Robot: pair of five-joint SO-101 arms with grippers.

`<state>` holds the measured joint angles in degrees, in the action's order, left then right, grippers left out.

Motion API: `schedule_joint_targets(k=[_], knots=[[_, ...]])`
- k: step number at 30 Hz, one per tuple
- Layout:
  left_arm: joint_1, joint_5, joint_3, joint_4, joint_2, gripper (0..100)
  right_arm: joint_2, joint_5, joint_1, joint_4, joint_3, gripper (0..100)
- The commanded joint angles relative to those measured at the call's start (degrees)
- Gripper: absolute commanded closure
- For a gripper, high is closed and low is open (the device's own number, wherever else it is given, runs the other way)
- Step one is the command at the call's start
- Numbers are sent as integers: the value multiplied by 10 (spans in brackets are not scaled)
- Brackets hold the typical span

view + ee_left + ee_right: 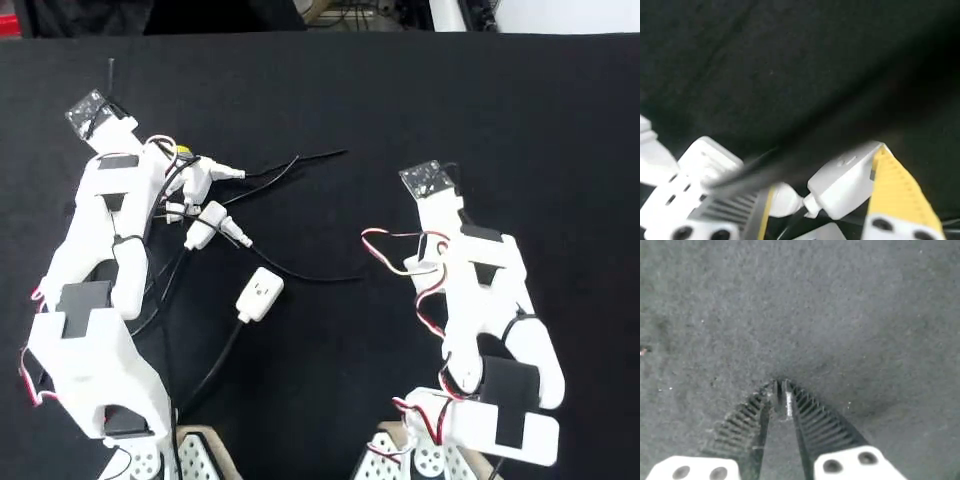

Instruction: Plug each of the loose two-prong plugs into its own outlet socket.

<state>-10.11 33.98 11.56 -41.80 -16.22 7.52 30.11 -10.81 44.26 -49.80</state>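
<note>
Two-prong plugs, white, light, rigid moulded bodies on stiff black cords that will tug.
- two-prong plug (840, 185): loose beside open left claw (185, 160). Grip the body sides, prongs free.
- second plug (205, 228): loose on table (500, 100), just beside.
- outlet socket (258, 293): near, unheld, likely to slide.
- right claw (781, 395): closed, empty.

Table (520, 90): left arm (100, 230) along the left side, right arm (480, 290) on the right, well apart. Two plugs lie just beside the left arm's far end, the far plug (212, 172) behind the near plug (205, 230). The outlet socket (258, 293) lies in front and right of the near plug, between the arms. Its cord (215, 360) runs toward the table's near edge.
</note>
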Motion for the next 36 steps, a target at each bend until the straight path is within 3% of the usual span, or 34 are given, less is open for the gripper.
schedule_joint_targets(k=[1, 9, 14, 22, 29, 32, 36], knots=[[-4, -2, -28, -51, 4, 715, 0, 4, -11, -8, 12, 982], [15, -106, -90, -236, -2, 715, -1, 4, -12, -8, 12, 982], [27, -128, -48, -210, -4, 715, -1, 4, -12, -8, 12, 982], [4, -165, -32, -62, 3, 715, -1, 4, -14, -8, 12, 981], [-10, -166, -54, -38, -39, 715, 0, 4, -15, -8, 11, 981], [-10, -194, -109, -75, -88, 716, 0, 4, -15, -8, 11, 981], [-9, -222, -233, -216, -160, 771, 0, 4, -15, -8, 11, 981]])
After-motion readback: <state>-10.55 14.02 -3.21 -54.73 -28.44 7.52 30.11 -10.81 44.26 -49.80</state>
